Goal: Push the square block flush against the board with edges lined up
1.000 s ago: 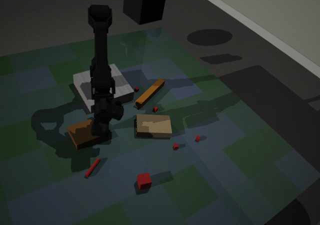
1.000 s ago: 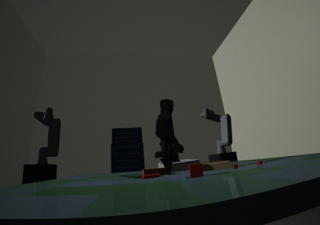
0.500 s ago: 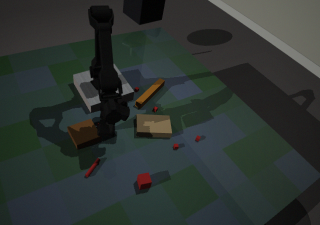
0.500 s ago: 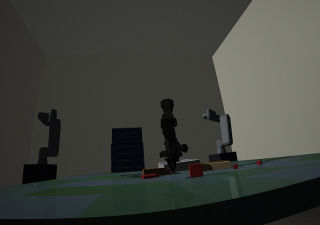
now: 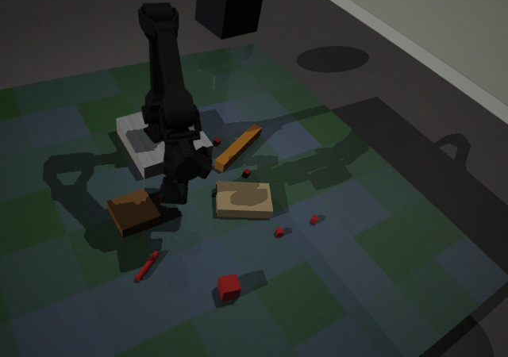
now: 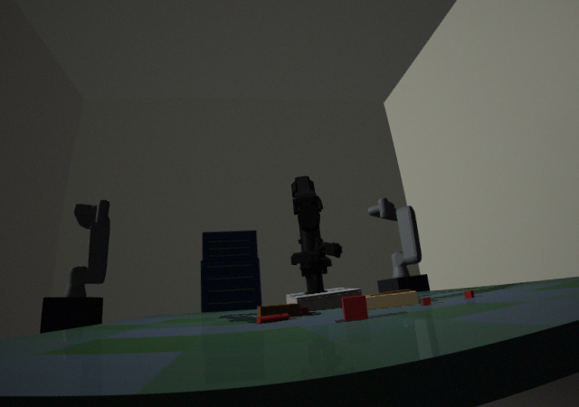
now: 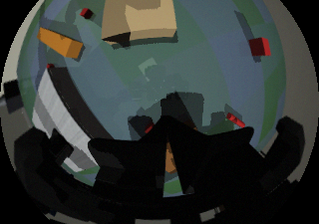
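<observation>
The square block, flat and brown (image 5: 131, 216) (image 6: 279, 310), lies left of the tan board (image 5: 262, 191) (image 6: 402, 298) (image 7: 145, 32), with a wide gap between them. In the wrist view only a strip of the block (image 7: 170, 163) shows between the dark finger parts. My gripper (image 5: 174, 199) (image 7: 165, 118) is shut and empty. It appears raised above the table, to the right of the block and left of the board in the top view. Its dark tips are hard to make out in the exterior view.
An orange bar (image 5: 237, 148) (image 7: 60, 42) lies behind the board. The pale base slab (image 5: 135, 148) (image 7: 42, 105) is under the arm. A red cube (image 5: 228, 287) (image 6: 355, 307) (image 7: 259, 47) and a red rod (image 5: 146, 266) (image 6: 272, 318) (image 7: 235, 119) lie in front. Several tiny red cubes are scattered around.
</observation>
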Action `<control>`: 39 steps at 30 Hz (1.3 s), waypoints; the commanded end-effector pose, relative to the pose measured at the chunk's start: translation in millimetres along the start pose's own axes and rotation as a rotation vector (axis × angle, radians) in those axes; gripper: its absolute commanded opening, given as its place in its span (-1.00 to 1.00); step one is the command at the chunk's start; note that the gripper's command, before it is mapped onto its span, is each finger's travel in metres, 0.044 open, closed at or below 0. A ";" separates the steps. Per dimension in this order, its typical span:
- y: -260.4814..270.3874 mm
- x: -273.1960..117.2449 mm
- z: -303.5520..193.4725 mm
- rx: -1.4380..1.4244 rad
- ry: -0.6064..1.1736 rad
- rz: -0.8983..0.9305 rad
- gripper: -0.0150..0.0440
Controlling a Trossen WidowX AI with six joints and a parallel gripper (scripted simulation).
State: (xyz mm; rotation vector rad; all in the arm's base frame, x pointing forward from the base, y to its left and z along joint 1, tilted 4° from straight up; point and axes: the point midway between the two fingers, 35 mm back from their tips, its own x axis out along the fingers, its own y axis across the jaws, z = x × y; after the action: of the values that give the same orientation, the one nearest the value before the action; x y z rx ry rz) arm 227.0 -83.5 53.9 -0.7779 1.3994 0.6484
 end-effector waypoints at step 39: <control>77.3 42.0 283.8 -0.043 -0.021 0.012 -0.49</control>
State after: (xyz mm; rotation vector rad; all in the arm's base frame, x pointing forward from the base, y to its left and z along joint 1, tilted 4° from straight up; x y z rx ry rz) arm 344.1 189.3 23.5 -0.7902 1.3567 0.6989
